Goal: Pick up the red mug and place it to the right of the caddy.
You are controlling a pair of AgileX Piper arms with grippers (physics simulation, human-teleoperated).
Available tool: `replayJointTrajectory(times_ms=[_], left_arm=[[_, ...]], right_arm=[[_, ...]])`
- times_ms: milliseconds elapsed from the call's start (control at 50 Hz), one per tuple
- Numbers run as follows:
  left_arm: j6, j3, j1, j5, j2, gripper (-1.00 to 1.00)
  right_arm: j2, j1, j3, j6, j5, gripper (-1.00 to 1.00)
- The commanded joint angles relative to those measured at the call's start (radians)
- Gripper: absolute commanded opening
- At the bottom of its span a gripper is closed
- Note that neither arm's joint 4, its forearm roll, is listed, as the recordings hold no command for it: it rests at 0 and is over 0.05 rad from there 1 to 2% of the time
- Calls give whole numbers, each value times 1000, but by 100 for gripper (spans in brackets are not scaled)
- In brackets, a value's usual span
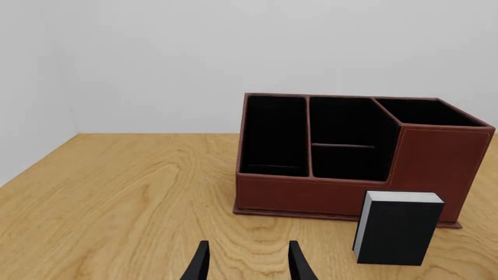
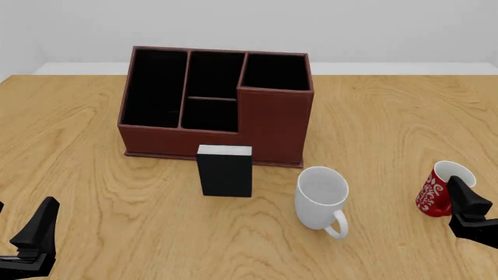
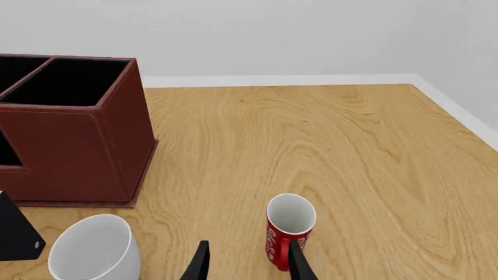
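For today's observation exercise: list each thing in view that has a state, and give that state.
red mug: upright on the table, not gripped
white mug: upright, mouth facing up
caddy: upright, compartments empty
black box: standing upright
left gripper: open, empty
right gripper: open, beside red mug

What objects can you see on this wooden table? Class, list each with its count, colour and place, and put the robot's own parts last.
Leather-look desk caddy: one, dark red-brown, black-lined compartments, centre-left at the back.
Small upright box: one, black with white top, just in front of the caddy.
Plain mug: one, white, upright, right of the box.
Swirl-patterned mug: one, red and white, upright, near the right edge.
Wooden table: one, light brown.
Left gripper: one, black, jaws open, holding nothing.
Right gripper: one, black, jaws open, beside the red mug.
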State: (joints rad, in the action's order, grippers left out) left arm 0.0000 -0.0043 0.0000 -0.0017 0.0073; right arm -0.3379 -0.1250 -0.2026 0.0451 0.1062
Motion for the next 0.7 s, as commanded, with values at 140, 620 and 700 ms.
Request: replayJointTrajectory(times_ms=[140, 620, 700], left_arm=[[0, 0, 0, 0, 0, 100], [0, 0, 0, 0, 0, 100], [0, 0, 0, 0, 0, 100]], right_arm=[[-45, -67, -15, 47, 31, 100], [-148, -136, 105, 69, -142, 100], [-182, -143, 119, 68, -182, 100]])
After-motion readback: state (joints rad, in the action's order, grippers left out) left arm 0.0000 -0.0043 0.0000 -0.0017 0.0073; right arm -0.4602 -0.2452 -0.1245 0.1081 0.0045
